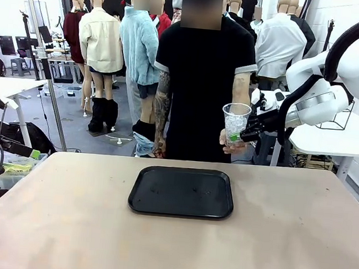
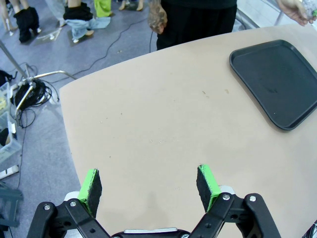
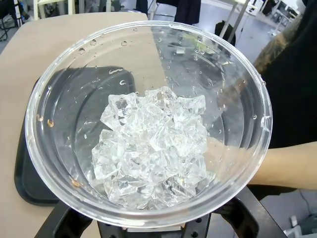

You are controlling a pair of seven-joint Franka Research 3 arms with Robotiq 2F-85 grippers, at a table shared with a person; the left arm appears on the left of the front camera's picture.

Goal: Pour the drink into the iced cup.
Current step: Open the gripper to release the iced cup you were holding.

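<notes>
Worktop (image 1: 296,233) carries black tray (image 1: 182,191); right pincer (image 1: 241,137) clamps iced cup (image 1: 235,117) at tray's 1 o'clock, person's hand (image 1: 228,146) beneath; left pincer (image 2: 148,172) gaping, empty.

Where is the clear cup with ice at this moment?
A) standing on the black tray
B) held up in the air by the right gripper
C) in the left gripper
B: the cup sits in the right gripper, with a person's hand just under it.
</notes>
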